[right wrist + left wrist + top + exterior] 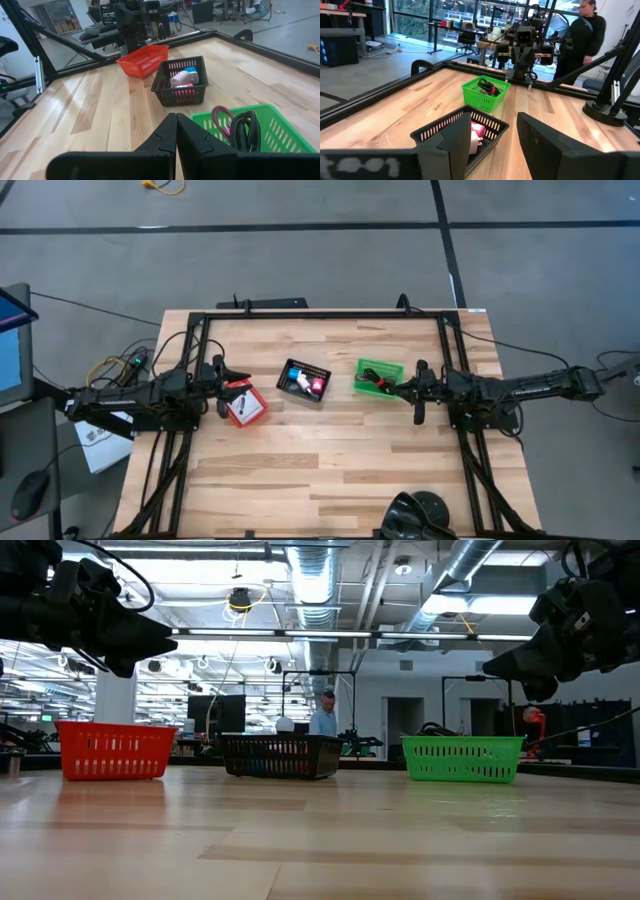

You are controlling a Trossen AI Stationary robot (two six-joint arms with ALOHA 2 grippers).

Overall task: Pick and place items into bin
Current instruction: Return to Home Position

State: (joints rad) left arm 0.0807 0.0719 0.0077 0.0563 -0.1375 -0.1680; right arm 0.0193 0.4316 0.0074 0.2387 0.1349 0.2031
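Sorting looks done: pink pieces [184, 79] lie in the black bin [172, 97] at the overhead frame's centre, the white card [244, 407] in the red bin [137, 67] left of it, and the cable [243, 131] in the green bin [282, 134] to the right. Your left gripper [492, 122] is spread and empty, your right gripper [176, 120] pinched on nothing. Both are already clear of the rims for retracting.

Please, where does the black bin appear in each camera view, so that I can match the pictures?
High view: black bin at the centre of the table, left of the green bin.
Low view: black bin mid-picture, green bin to its right.
Left wrist view: black bin nearest, green bin beyond it.
Right wrist view: black bin centre, beyond the green bin.
Shared landmark: the green bin.
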